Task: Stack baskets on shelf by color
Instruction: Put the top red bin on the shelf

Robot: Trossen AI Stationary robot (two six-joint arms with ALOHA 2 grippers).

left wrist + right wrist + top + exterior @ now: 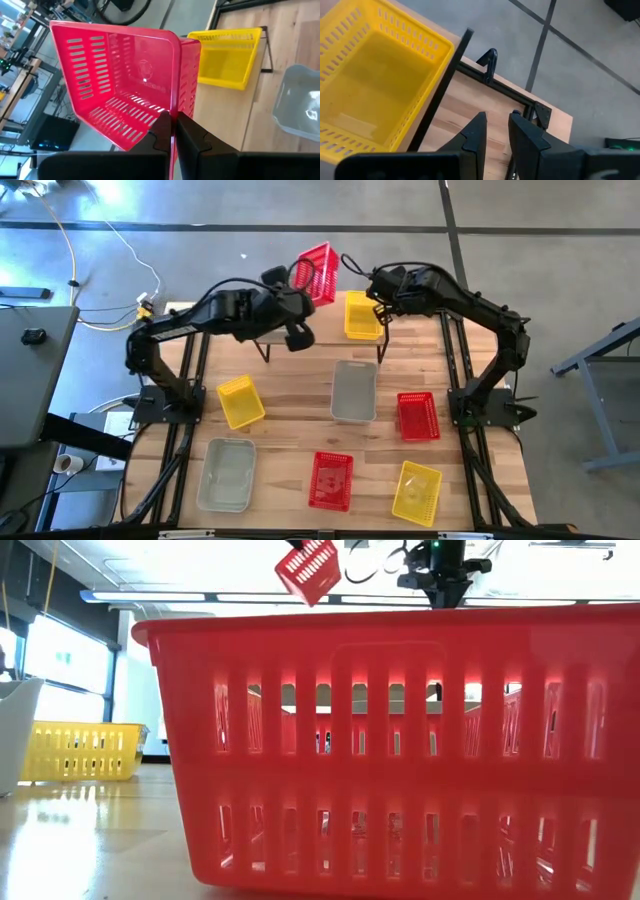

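Red basket [125,85] empty, pinched by left gripper [174,131]

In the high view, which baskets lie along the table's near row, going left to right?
Grey basket → red basket → yellow basket.

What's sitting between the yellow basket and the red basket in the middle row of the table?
A grey basket lies between the yellow basket and red basket, seen from above.
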